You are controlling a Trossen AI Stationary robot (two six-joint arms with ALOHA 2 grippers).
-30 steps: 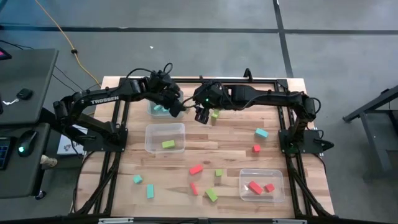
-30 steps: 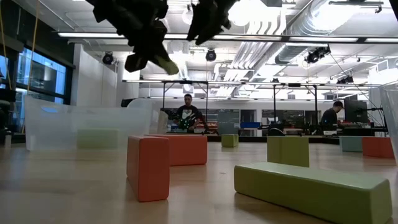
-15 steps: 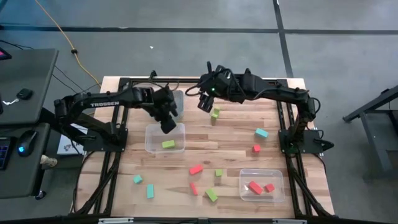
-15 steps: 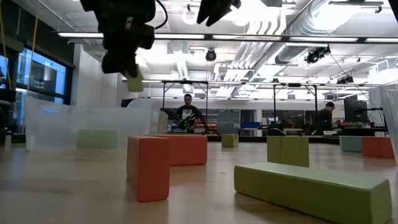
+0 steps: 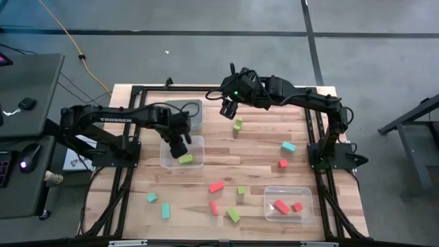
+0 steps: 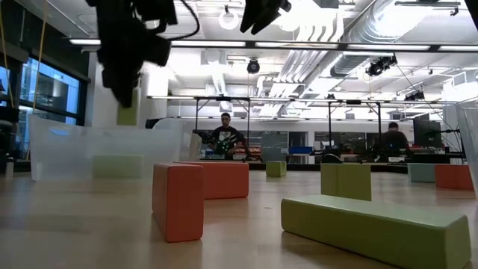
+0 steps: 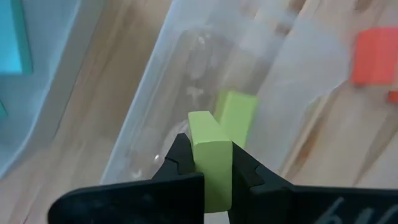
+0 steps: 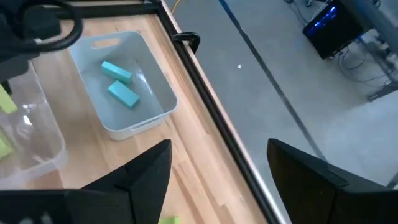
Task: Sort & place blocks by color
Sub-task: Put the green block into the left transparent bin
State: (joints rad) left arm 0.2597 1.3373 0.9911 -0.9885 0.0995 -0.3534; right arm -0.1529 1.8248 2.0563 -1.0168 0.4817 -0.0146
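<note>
One green block (image 7: pixel 210 158) pinched in left fingers (image 7: pixel 181 163), one in bin (image 5: pixel 164 159), right fingers (image 8: pixel 149 167) spread

Bright overhead strip lights (image 6: pixel 299 46) (left wrist view perhaps blurred).

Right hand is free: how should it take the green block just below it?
Come straight down on the green block with the right hand, closing on its two long sides. It lies flat and on the table, another green block right against it.
</note>
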